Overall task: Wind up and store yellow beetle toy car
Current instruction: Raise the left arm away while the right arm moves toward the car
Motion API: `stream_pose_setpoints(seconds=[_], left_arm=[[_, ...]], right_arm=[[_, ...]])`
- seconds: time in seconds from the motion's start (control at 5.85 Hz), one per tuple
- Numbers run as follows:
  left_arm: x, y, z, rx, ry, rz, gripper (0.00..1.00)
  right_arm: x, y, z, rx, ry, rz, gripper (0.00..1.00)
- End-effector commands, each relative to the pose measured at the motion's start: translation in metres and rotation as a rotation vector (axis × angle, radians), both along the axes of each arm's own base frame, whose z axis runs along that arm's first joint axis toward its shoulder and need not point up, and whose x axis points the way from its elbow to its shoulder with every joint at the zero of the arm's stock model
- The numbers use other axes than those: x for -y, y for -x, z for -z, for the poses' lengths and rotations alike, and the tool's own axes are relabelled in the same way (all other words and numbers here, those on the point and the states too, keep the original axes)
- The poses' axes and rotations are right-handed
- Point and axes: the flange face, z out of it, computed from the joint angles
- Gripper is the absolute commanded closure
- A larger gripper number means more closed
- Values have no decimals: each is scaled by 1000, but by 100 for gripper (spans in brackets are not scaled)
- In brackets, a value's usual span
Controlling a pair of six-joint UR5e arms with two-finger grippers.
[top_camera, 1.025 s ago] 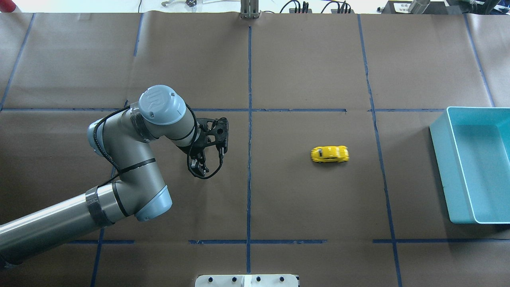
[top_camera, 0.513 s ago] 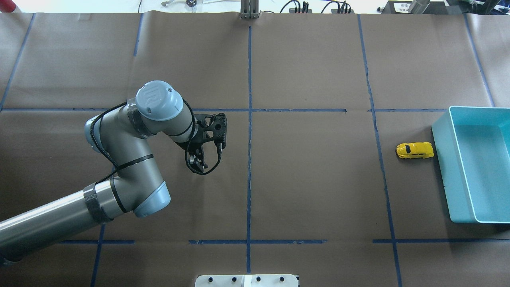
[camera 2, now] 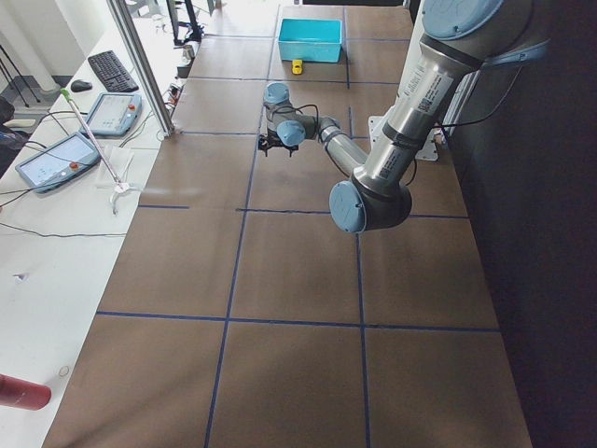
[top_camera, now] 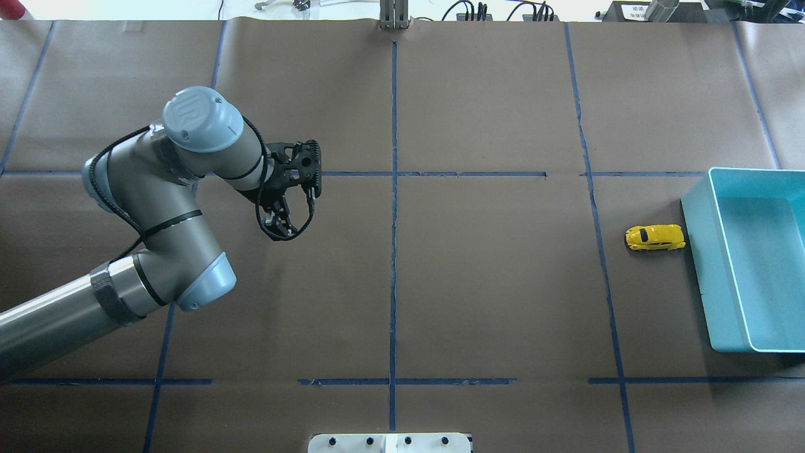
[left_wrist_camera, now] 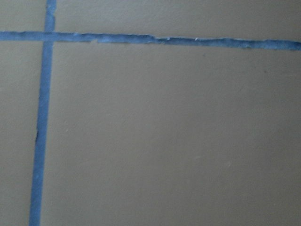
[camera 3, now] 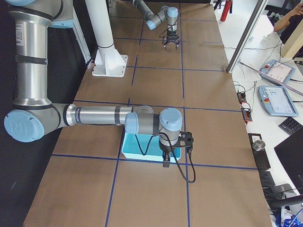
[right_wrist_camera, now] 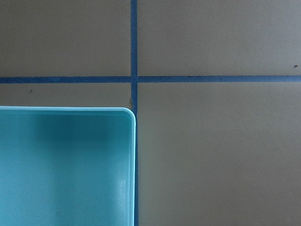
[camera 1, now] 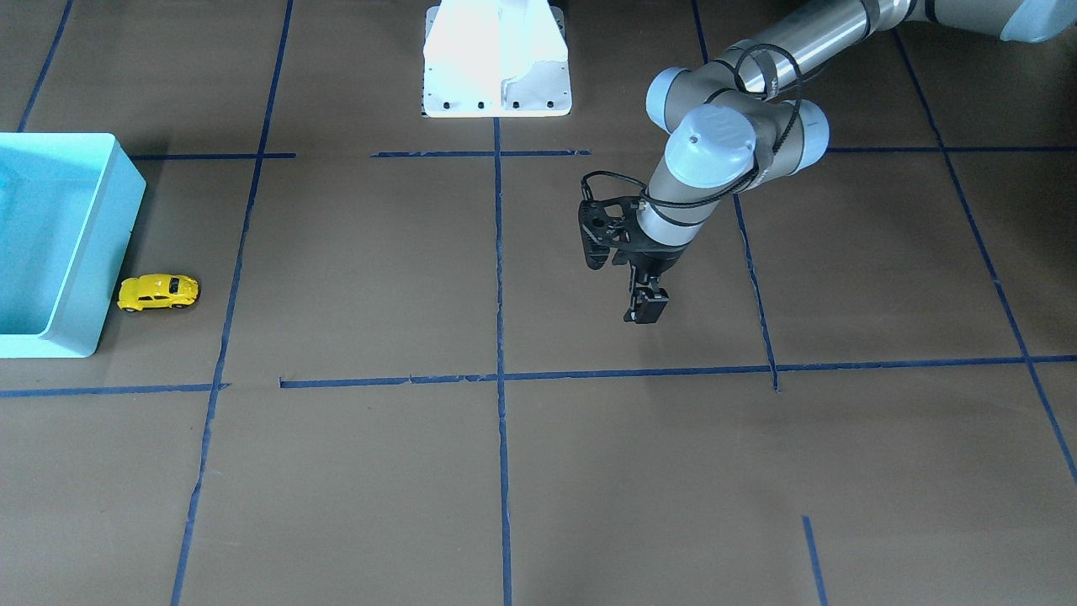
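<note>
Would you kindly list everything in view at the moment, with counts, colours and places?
yellow beetle toy car: one, bright yellow, on the table right beside the bin's outer side wall, not inside it.
bin: one, light blue, at the table's end on the robot's right.
table: one, covered in brown paper.
tape lines: several, blue, forming a grid on the table.
base plate: one, white, at the robot's edge of the table.
touch screens: two, grey, on the white side bench.
left gripper: one, black, above bare table, far from the car; open or shut unclear.
right gripper: one, black, over a corner of the bin; state unclear.
</note>
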Motion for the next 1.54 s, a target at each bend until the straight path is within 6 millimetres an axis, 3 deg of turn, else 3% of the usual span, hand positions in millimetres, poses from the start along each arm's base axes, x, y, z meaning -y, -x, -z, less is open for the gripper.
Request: stream_pose_setpoints(seconds=[0.0,0.17,0.34,0.51,0.68,1.03,1.2,1.37], left_arm=[[36,66,-29,43,47,105,0],[52,104,-61,45,151,121,0],[59,154,-102,19,269,125,0],[59,203,-151,37,350,176,0],[53,256,-205,70,415,249,0],[52,339,-253,89,501,383,0],[27,383,-294,73,602,427,0],[19,424,-313,50,689,502,0]], right_arm=[[3,8,28,-1,-60,21,0],[6,22,46,-4,-96,52,0],[8,32,80,-45,-167,75,0],[6,37,96,-61,-199,86,0],[10,77,108,-54,-226,170,0],[-8,125,155,-27,-324,275,0],[-11,170,164,-15,-350,374,0],[-11,176,172,-15,-421,438,0]])
